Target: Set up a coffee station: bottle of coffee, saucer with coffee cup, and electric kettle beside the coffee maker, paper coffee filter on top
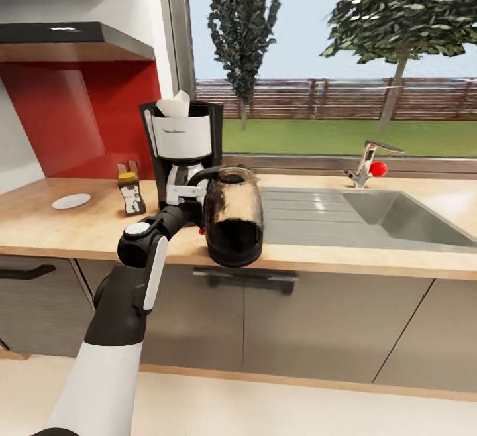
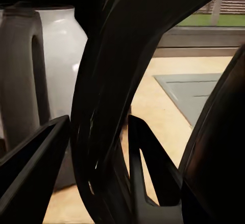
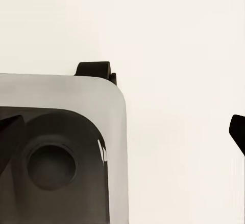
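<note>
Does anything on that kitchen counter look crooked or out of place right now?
Yes: the bulbous dark glass electric kettle hangs in the air at the light wood countertop's front edge, held by its handle in the left gripper. The white paper filter pokes up crookedly from the tall black coffee maker.

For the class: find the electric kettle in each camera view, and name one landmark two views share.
Head view: the electric kettle hangs in the air at centre, at the countertop's front edge, right of the coffee maker.
Left wrist view: its dark handle runs between the jaws; its body is at the picture's right edge.
Right wrist view: no kettle here.
Shared landmark: the steel sink drainboard.
</note>
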Available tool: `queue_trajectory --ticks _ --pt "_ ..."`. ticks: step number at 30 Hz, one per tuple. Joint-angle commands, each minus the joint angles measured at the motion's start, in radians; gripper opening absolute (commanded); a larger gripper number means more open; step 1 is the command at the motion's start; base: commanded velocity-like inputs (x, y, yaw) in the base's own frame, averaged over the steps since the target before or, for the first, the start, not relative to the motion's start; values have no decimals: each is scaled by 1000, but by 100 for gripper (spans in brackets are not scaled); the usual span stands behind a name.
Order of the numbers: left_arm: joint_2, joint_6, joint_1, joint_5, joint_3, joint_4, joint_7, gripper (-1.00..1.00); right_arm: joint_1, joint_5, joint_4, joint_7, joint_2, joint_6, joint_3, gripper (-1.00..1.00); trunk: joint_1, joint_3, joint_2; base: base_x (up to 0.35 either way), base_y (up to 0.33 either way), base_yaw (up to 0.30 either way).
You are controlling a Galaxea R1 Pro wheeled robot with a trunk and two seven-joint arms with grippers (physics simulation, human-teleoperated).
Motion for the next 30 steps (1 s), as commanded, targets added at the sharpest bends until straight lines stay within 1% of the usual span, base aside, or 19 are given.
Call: queue_trajectory --ticks 1,8,14,18,24,30 --pt "-1 4 -1 -8 1 -1 -9 -100 0 -7 1 5 0 -3 2 100 0 -1 -1 0 -225 199" --pt "-1 4 -1 -8 1 -1 -9 -100 0 -7 0 5 0 -3 2 100 0 -1 -1 0 -269 80" --pt "-1 4 -1 -8 0 -1 -9 -100 0 -7 1 4 0 -3 2 100 0 2 -1 0 -68 228" --pt "-1 4 -1 -8 -1 -1 -9 -100 0 -7 1 4 0 -3 2 100 0 3 -1 0 -205 227" --pt "-1 4 -1 -8 -7 -1 -8 -100 0 -7 2 6 -2 -3 2 100 0 4 -1 0 -247 29" --pt "-1 2 -1 -8 -19 -3 -8 -100 0 -8 2 6 -2 -2 0 100 0 4 -1 0 -29 1"
